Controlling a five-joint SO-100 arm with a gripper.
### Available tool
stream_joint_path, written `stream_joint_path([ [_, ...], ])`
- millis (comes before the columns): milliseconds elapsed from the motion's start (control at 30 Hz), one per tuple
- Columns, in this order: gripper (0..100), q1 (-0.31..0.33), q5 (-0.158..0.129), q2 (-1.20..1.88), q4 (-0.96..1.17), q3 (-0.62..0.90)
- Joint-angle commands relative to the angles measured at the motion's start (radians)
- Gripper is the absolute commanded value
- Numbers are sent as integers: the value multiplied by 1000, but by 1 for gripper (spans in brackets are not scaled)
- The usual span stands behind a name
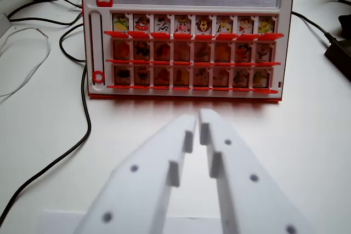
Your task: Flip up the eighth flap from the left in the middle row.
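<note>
At the wrist view's left a black cable (82,130) curves over the white table (44,108) and a thin white wire (22,75) loops beside it; next comes the red-and-white game board (184,36), standing at the far side of the table with a red slider (97,76) in a slot along its left edge; the board carries three rows of eight picture flaps, the top row (192,24) showing bright cartoon faces, the middle row (192,52) and bottom row (192,76) looking darker and reddish, their pictures too blurred to read; the eighth flap of the middle row (264,52) sits at the right end of that row, just inside the board's right edge; the white claw (198,116) fills the lower centre, its two fingers (164,157) nearly together with only a narrow gap at the tips, holding nothing and well short of the board; at the far right a dark cable (318,26) runs behind the board.
</note>
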Motion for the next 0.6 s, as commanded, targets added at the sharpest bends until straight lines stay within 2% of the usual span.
stream_joint_path([
  [0,0,-3,-9,9,-26,-9],
  [567,0,-2,-3,9,-11,-8],
])
